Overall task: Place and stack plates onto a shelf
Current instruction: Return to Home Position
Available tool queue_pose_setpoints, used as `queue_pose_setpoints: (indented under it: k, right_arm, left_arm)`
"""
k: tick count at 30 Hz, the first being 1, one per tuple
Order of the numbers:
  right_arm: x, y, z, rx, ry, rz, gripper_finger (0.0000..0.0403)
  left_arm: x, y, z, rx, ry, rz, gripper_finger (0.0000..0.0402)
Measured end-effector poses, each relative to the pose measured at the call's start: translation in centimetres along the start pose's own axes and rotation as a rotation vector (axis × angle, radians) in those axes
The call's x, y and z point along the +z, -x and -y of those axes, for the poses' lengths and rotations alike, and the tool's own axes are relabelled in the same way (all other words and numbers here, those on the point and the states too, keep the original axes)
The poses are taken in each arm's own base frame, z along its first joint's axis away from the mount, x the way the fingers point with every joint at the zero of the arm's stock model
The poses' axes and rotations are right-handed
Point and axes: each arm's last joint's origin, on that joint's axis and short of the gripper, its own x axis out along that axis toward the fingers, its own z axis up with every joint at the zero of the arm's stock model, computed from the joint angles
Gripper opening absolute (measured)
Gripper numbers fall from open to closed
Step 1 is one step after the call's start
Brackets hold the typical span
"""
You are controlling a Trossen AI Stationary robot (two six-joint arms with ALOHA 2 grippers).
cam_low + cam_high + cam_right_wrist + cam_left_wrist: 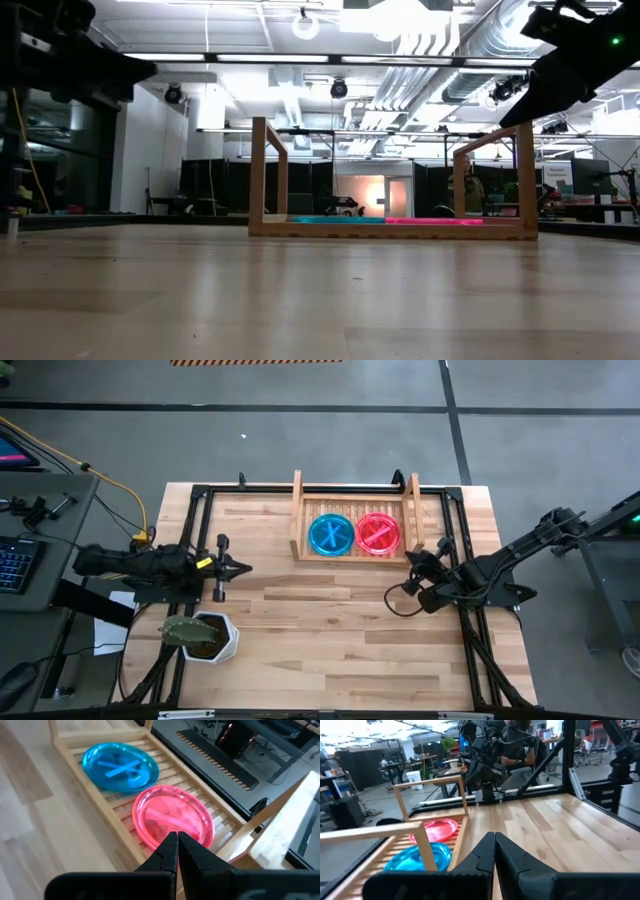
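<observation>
A teal stack of plates [331, 534] and a pink stack of plates [379, 533] lie side by side on the slatted base of the wooden shelf [300, 520] at the table's far middle. The right wrist view shows the teal plates [120, 766] and pink plates [172, 817] from close above; the left wrist view shows the pink [434, 830] and teal [417, 857] stacks behind the shelf's rail. My left gripper [243, 569] is shut and empty at the table's left side. My right gripper [410, 586] is shut and empty, near-right of the shelf.
A white hexagonal plant pot [205, 637] stands near the table's near left corner. Black frame rails [460, 520] run along the table's edges. Bare butcher-block tabletop [320, 620] stretches between both grippers and toward the near edge. A keyboard [15, 560] sits off the table's left.
</observation>
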Motion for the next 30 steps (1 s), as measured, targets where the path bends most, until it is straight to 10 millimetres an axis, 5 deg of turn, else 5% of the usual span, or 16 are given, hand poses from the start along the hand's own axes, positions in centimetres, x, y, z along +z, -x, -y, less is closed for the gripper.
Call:
queue_pose_setpoints:
  k: [15, 25, 30]
  right_arm:
    - [0.2, 1.6, 1.1, 0.143, 0.035, 0.001, 0.0000]
    - [-1.1, 3.8, 2.6, 0.484, -0.015, 0.244, 0.0000]
    - [-0.2, 4.4, 3.8, 0.667, -0.060, 0.409, 0.0000]
  left_arm:
    - [-0.5, 0.4, -0.1, 0.023, 0.022, -0.031, 0.0000]
    - [-0.5, 0.4, -0.1, 0.023, 0.079, -0.029, 0.0000]
    - [-0.5, 0.4, -0.1, 0.024, 0.080, -0.029, 0.0000]
